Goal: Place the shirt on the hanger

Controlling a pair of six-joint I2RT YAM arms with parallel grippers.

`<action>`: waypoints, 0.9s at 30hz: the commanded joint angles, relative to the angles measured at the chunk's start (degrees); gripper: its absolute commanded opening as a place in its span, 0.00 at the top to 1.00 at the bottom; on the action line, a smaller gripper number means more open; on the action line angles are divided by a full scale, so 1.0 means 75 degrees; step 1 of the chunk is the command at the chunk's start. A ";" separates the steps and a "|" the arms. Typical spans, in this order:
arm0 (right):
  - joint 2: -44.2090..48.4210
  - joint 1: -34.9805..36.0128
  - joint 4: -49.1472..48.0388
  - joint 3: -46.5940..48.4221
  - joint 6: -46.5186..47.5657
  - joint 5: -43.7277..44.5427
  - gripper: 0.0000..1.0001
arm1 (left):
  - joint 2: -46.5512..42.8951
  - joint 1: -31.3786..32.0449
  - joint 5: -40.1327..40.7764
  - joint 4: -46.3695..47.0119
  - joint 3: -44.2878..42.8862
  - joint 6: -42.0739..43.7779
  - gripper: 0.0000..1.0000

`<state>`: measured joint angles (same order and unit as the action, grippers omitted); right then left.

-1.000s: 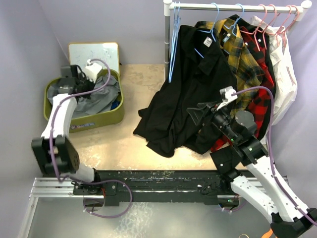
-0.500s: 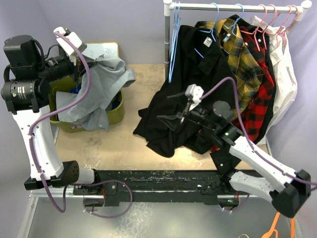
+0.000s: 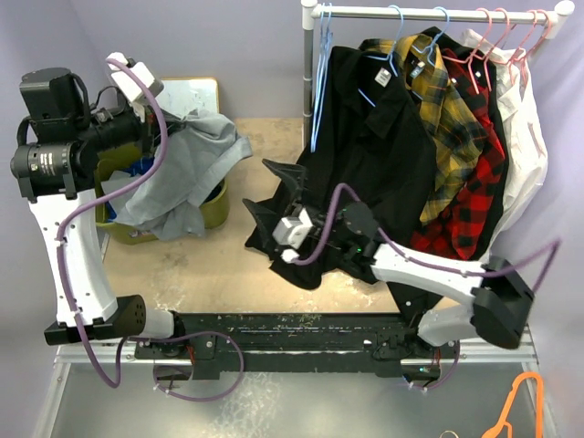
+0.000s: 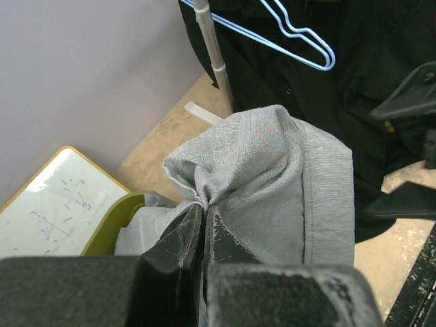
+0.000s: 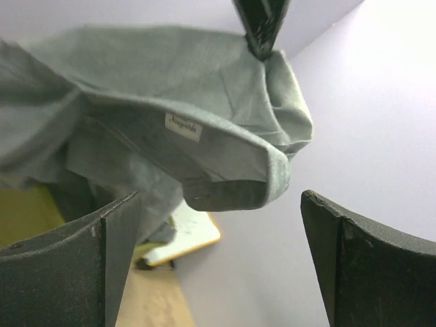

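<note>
Compared with a second earlier, the left arm is now holding the plain grey collared shirt (image 3: pixel 182 173) raised above the olive-green bin (image 3: pixel 217 208) instead of reaching down into it. The right arm is now stretching leftward across the black shirt (image 3: pixel 365 164) that is spilling onto the bench (image 3: pixel 210 265), and its jaws have widened on the way. The grey shirt is hanging bunched from one pinched fold, with its lower folds drooping over the bin. In the right wrist view its collar and white neck label (image 5: pixel 182 127) are facing the camera. The left end effector (image 4: pixel 204 218) is clamping together on that fold. The right end effector (image 3: pixel 274 196) is standing wide apart, gripping nothing, near the shirt but not touching it. The thin light-blue hanger (image 3: pixel 316 100) is hanging bare on the metal rail (image 3: pixel 429 13), well apart from the shirt.
</note>
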<state>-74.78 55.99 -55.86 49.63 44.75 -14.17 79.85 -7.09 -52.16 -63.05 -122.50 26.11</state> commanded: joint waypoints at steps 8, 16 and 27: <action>-0.2442 0.0482 -0.3007 0.1892 0.2816 0.1399 0.01 | -0.0333 0.0008 -0.0455 0.0146 0.0829 0.0378 1.00; -0.3629 0.0553 -0.4076 0.2514 0.2572 0.2032 0.67 | -0.0339 0.0018 -0.0221 0.0634 0.2075 0.0597 1.00; -0.3121 -0.0370 -0.2753 0.1592 -0.1316 0.3575 1.00 | 0.2219 0.0240 0.3054 0.0202 0.1118 0.0147 0.00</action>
<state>-101.82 56.42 -76.25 62.63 48.36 4.89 94.54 -4.82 -37.87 -56.53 -108.33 26.09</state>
